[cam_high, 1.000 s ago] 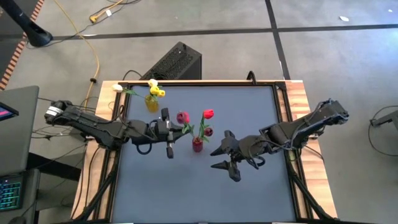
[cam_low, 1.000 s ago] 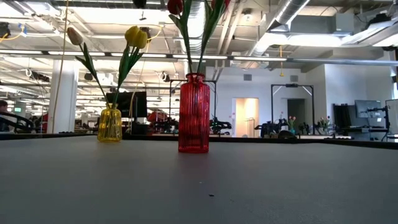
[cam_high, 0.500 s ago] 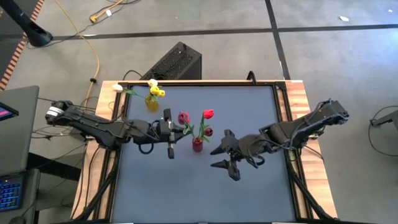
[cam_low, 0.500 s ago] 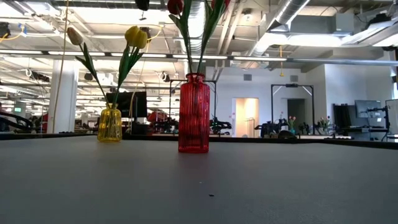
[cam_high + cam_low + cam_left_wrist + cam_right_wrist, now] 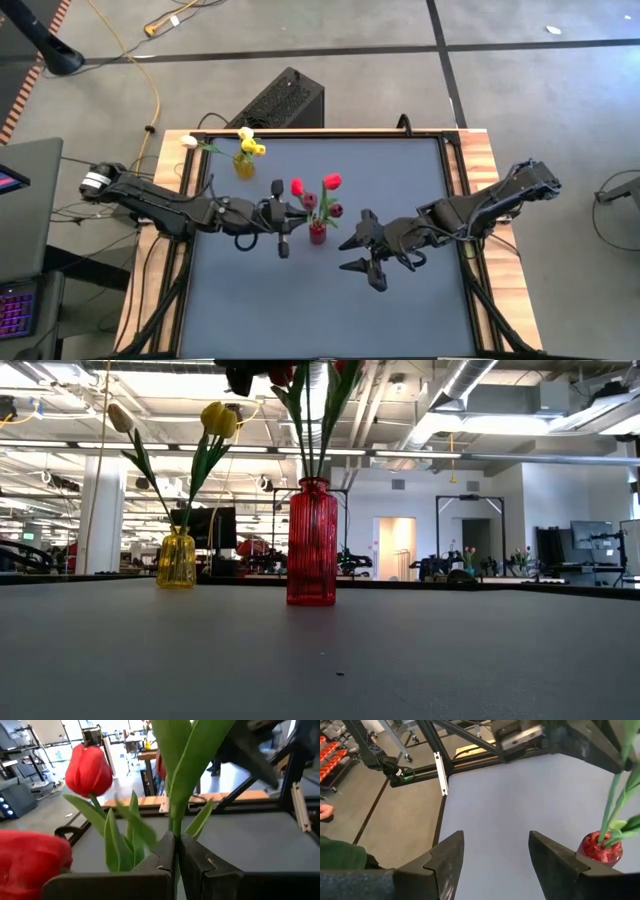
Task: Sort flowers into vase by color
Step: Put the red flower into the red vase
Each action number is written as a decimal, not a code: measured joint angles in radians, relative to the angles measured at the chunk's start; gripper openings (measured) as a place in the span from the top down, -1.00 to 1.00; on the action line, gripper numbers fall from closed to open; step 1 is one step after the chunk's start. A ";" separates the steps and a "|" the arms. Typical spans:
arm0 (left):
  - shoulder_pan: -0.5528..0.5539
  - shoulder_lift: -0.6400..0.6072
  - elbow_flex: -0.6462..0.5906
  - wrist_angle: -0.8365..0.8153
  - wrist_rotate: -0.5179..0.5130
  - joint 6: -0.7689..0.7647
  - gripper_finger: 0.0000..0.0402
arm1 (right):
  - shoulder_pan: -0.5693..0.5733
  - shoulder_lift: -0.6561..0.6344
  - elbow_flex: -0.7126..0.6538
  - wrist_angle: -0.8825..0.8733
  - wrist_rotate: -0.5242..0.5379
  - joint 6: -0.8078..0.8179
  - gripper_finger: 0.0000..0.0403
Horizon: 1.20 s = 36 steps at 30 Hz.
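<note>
A red ribbed vase (image 5: 317,234) stands mid-table, and it also shows in the low view (image 5: 312,542). It holds a red tulip (image 5: 332,182) and a maroon tulip (image 5: 335,210). My left gripper (image 5: 298,211) is just left of this vase and shut on another maroon tulip (image 5: 298,187). A yellow vase (image 5: 243,166) at the far left holds yellow tulips (image 5: 252,148) and a cream tulip (image 5: 189,142). My right gripper (image 5: 352,254) is open and empty, right of the red vase. My left gripper pinches the tulip's green stem (image 5: 174,831) between its two fingers, below the leaves. The fingers lie level, coming from the table's left, across the stem. The stem stands roughly upright and clear of the table. I cannot tell whether its lower end is in the red vase.
The table's wooden rim (image 5: 478,150) frames the dark mat (image 5: 400,310). A black box (image 5: 283,100) stands on the floor beyond the far edge. Bare mat lies along the near side and at the far right.
My left gripper has gone toward the table's right edge, closer to the red vase, carrying the tulip with it. The gripper's dark shape now shows at the top of the low view above the vase. My right arm has kept still.
</note>
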 joint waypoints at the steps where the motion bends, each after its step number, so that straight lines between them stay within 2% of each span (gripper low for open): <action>1: 0.000 0.000 0.000 -0.012 0.000 0.000 1.00 | 0.000 0.000 0.000 0.000 0.000 0.000 -0.23; 7: 0.000 0.024 0.000 -0.098 0.006 -0.042 1.00 | -0.001 0.000 0.000 0.000 0.000 -0.004 -0.23; 14: 0.001 0.096 0.000 -0.111 0.046 -0.076 0.97 | -0.010 0.000 0.000 -0.003 0.000 -0.008 -0.23; 27: 0.002 0.097 0.000 -0.128 0.059 -0.053 0.52 | -0.010 0.000 0.000 -0.003 -0.001 -0.008 -0.23; 36: -0.003 0.072 0.000 -0.225 0.060 -0.072 0.41 | -0.010 0.001 0.000 -0.022 -0.001 -0.008 -0.23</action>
